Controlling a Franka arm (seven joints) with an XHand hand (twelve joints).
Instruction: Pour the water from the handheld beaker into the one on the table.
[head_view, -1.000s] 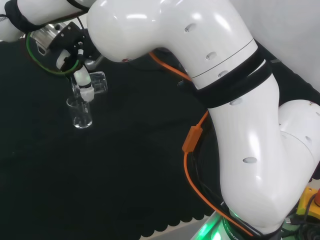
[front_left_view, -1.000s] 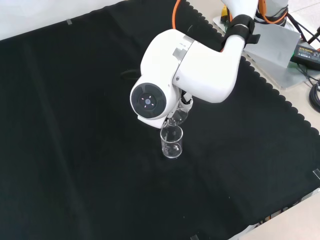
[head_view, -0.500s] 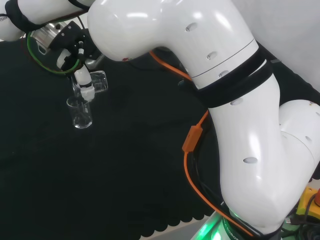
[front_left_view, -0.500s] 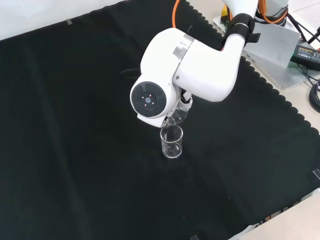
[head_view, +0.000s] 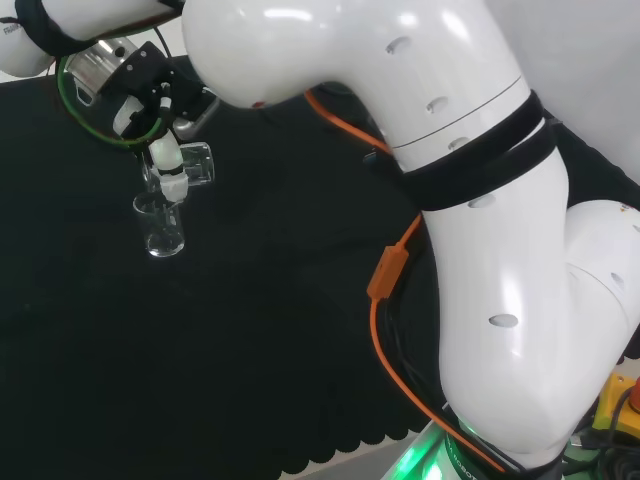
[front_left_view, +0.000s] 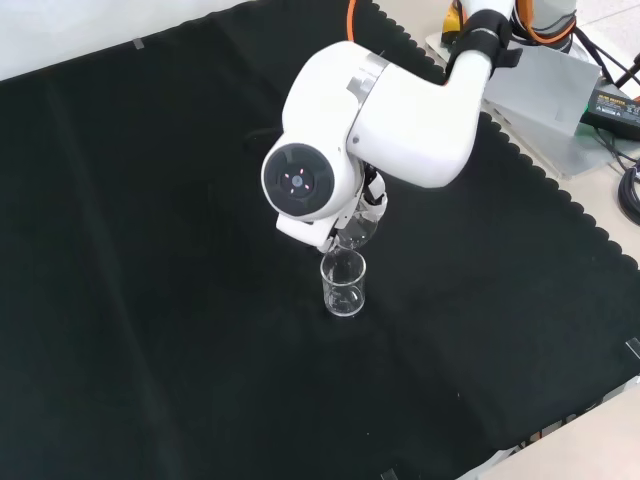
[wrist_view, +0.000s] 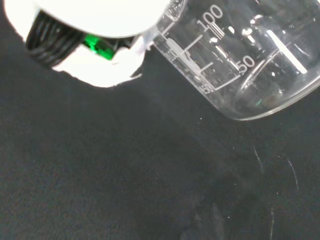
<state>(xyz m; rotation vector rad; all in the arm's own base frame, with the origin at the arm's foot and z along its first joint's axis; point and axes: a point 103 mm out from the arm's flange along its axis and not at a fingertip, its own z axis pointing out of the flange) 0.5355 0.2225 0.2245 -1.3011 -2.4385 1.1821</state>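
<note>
In the head view my hand (head_view: 168, 160) holds a clear handheld beaker (head_view: 192, 166) tipped on its side, its fingers curled round it. Its mouth hangs just above the upright clear table beaker (head_view: 161, 226) standing on the black cloth. In the front view the handheld beaker (front_left_view: 358, 232) peeks out below the arm's white link, right above the table beaker (front_left_view: 343, 284). The wrist view brings the handheld beaker (wrist_view: 240, 60) up close, tilted, with printed graduations, beside a white part of the hand (wrist_view: 95, 50). I cannot tell how much water either beaker holds.
Black cloth (front_left_view: 150, 300) covers the bench, its scalloped edge near in the head view. The arm's white links (head_view: 450, 200) stand at the head view's right, with an orange cable (head_view: 385, 275). A grey box and cables (front_left_view: 570, 100) lie off the cloth at the front view's upper right.
The arm's link has risen a little and turned in both views. The tipped beaker stays over the table beaker, about where it was.
</note>
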